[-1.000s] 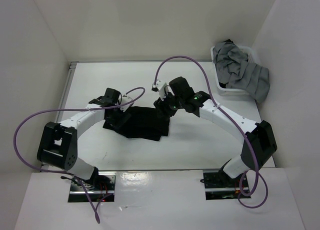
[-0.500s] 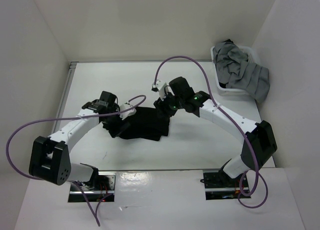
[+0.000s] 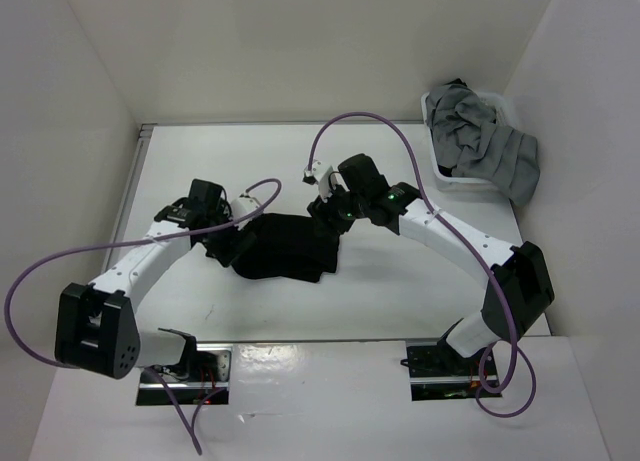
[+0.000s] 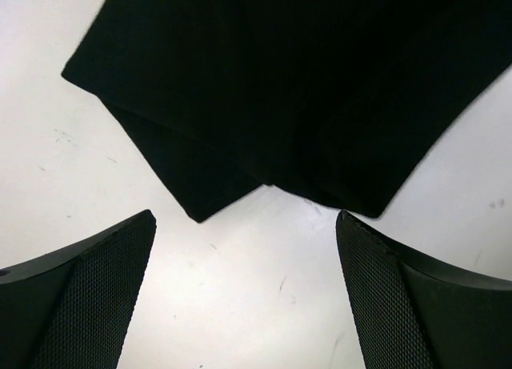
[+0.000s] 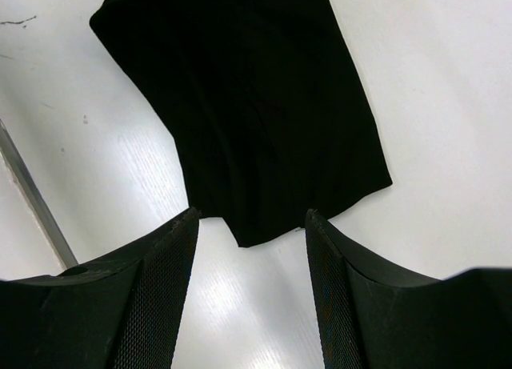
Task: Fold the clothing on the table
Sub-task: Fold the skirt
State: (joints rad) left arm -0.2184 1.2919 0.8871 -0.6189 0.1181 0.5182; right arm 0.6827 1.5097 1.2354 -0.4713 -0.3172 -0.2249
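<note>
Near the middle of the matte white rectangular tabletop (image 3: 400,281), the plain black soft fabric garment (image 3: 288,247) is lying folded into a rough rectangle. The left gripper (image 3: 230,247) is hanging at its left edge, jaws spread wide, holding nothing. The right gripper (image 3: 324,215) is hanging over its far right corner, jaws partly apart, gripping nothing.

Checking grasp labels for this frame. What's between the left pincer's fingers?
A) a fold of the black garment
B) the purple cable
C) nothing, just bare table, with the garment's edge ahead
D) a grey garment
C: in the left wrist view the left pincer stands wide open over the bare table, and the clothing lies just beyond its fingertips, touching neither.
</note>
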